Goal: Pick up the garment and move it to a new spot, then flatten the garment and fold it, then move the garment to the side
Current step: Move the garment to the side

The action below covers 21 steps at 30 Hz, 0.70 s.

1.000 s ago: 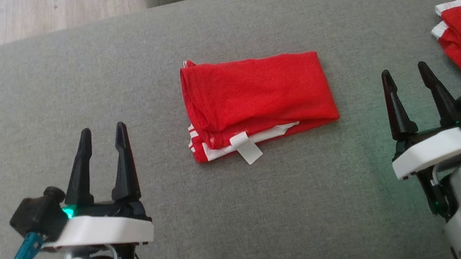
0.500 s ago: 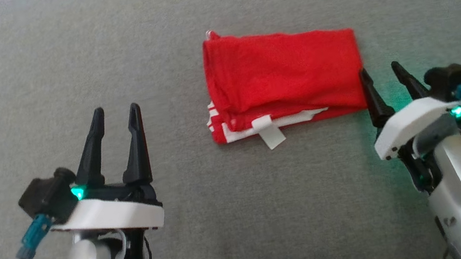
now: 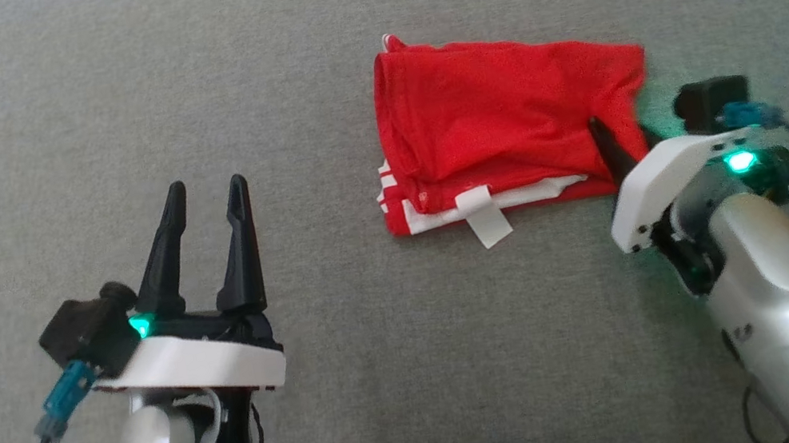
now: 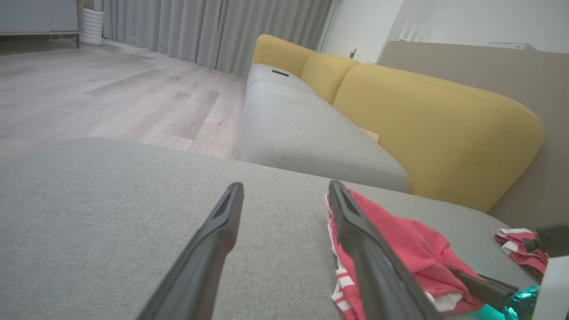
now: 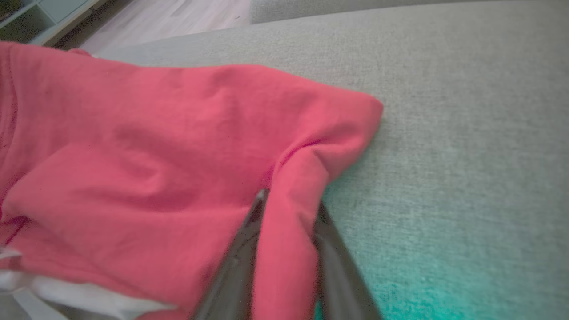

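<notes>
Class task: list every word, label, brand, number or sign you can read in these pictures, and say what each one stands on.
No text can be read in any view.
White tag on the red garment: no legible print.
Small dark mark on the right forearm: too small to read.

Grey cushion (image 3: 391, 384), yellow-backed grey sofa (image 4: 426, 120) beyond, pale wood-plank floor (image 4: 89, 93), grey curtains (image 4: 213, 31), white wall (image 4: 466, 20)

Garment (image 3: 497, 114) on cushion (image 3: 359, 390); right end effector (image 3: 619, 135) at its right edge, left end effector (image 3: 207, 191) well left.
</notes>
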{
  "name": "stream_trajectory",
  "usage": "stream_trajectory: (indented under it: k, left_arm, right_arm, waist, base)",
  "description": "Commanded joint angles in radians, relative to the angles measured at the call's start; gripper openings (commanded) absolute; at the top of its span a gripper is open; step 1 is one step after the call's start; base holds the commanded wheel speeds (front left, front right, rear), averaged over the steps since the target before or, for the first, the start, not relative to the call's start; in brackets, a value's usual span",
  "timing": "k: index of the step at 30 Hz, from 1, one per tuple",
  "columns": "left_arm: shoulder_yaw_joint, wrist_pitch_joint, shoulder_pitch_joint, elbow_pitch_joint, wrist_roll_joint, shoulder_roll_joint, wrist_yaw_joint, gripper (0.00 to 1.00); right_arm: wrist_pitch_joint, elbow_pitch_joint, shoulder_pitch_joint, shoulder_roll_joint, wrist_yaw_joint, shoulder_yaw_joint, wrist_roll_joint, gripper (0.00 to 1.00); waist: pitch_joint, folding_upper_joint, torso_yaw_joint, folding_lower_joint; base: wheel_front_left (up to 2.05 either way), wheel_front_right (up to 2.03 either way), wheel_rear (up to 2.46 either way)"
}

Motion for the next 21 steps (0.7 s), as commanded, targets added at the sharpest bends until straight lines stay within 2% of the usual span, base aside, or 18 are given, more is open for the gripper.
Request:
stream_trajectory:
  k: [1,7,11,16,21]
  left_arm:
    - [0.04,-0.012,-0.035,-0.031,-0.001,0.009,-0.006,1.0]
    - [0.048,-0.012,-0.032,-0.033,0.009,0.009,-0.006,1.0]
    - [0.05,-0.012,-0.029,-0.037,0.016,0.009,-0.006,1.0]
    - [0.052,-0.012,-0.026,-0.038,0.024,0.009,-0.006,1.0]
    - [0.046,-0.012,-0.034,-0.041,0.028,0.009,-0.006,1.0]
  right_arm:
    - [-0.007,0.008,0.001,0.023,-0.001,0.035,-0.028,0.0]
    - [-0.084,0.015,-0.042,0.014,-0.001,0.033,-0.208,0.0]
    - [-0.104,-0.018,-0.06,-0.033,-0.001,0.066,-0.295,0.0]
    - [-0.099,-0.094,-0.087,-0.147,-0.001,0.144,-0.343,0.0]
    - [-0.057,-0.177,-0.106,-0.306,-0.001,0.21,-0.324,0.0]
  waist:
    - [-0.006,0.0,-0.012,0.0]
    - [-0.032,0.0,-0.074,0.0]
    - [-0.046,0.0,-0.127,0.0]
    - [-0.051,0.0,-0.189,0.0]
    - [-0.036,0.0,-0.223,0.0]
  base:
    - [0.0,0.0,0.0]
    - [0.0,0.0,0.0]
    - [0.0,0.0,0.0]
    - [0.0,0.0,0.0]
    - [0.0,0.0,0.0]
